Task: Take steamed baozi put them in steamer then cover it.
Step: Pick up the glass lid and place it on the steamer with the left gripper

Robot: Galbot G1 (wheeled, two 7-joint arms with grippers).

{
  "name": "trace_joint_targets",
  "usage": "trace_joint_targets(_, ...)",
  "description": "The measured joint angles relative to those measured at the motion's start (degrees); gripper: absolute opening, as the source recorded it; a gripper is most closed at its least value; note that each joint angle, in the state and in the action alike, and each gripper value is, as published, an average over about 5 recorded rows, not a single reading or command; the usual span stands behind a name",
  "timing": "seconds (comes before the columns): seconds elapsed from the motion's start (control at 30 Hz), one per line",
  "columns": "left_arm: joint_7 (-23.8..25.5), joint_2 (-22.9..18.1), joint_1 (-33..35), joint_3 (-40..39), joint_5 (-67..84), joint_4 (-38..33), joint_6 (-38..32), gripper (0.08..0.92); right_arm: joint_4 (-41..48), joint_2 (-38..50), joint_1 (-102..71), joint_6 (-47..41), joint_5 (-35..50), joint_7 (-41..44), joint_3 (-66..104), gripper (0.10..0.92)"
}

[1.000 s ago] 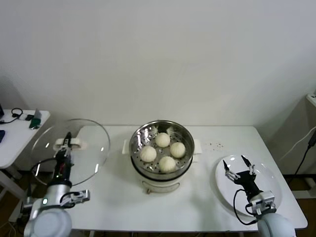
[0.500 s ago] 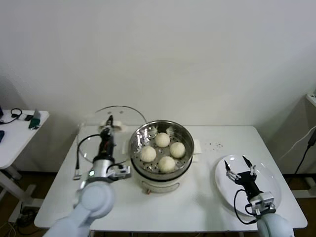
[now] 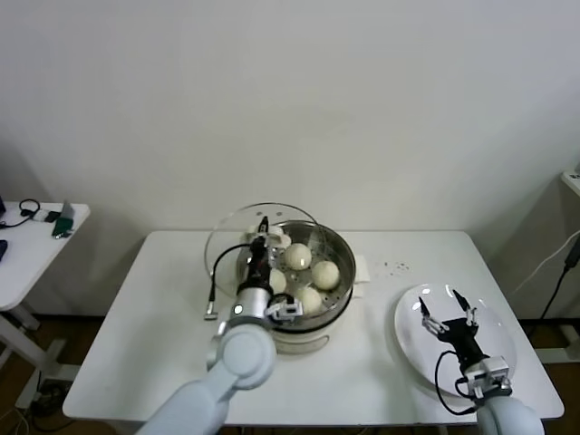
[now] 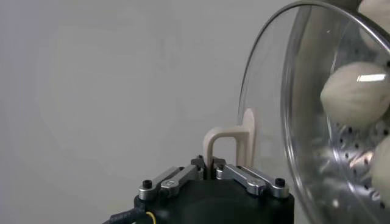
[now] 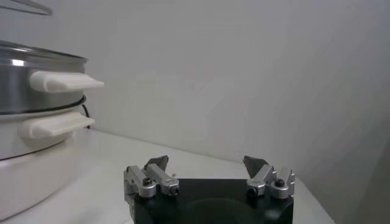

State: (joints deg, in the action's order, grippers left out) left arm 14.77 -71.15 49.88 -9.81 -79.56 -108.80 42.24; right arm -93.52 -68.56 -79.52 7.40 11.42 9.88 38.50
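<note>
Buns, four of them, small, round, cream-white and smooth-domed (image 3: 313, 272), sitting together inside round shiny steel steamer basket with perforated bottom (image 3: 337, 246), itself seated on white electric pot base with side handles at middle of long white table (image 3: 172, 344).

Round clear glass lid with metal rim and cream-white bar handle (image 3: 237, 237) held up in the air, nearly level, above steamer's left rim, partly overlapping basket in head view and not yet lying flat on it. Left gripper (image 3: 258, 246) clenched on lid's bar handle, reaching in from steamer's left side, black wrist below it and grey-white arm running down toward near table edge. Seen from left wrist: fingers (image 4: 241, 175) pressed together around foot of arched cream handle, glass dome curving away beside them, buns and perforated steel visible through glass.

Right gripper (image 3: 445, 311) released, fingers spread wide and holding nothing, hovering over flat white round plate (image 3: 412, 349) at table's right end, well apart from steamer. From right wrist: both finger tips standing apart, steamer's steel wall and white side handles off to one side.

Small white side table (image 3: 27, 249) beyond left end, with dark items on it, too small to identify.
</note>
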Motion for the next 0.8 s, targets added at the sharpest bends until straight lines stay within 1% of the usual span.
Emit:
trace_joint_targets(0.17,0.08,-3.23,-0.33,-1.09,-1.74,2.33,-0.01,0.149,0.47,-0.31,-0.01,0.41,-0.13,0.11,0.24,0.823)
trace_joint_targets(0.3,0.09,-4.96,-0.68,-2.06,-2.65,4.12,-0.01,0.149,0.86,-0.55,-0.02,0.7,-0.15,0.19,0.41,0.823)
trace_joint_targets(0.63,0.37,-7.84,-1.16,-3.36,-3.81,7.38,-0.03,0.149,1.44,-0.95,0.21,1.02,-0.32,0.23,0.45,0.823)
trace_joint_targets(0.8,0.38,-8.62,-0.94,-3.86,-3.95,8.41,-0.05,0.149,1.56,-1.16,0.34,1.08,-0.41,0.23,0.42,0.823)
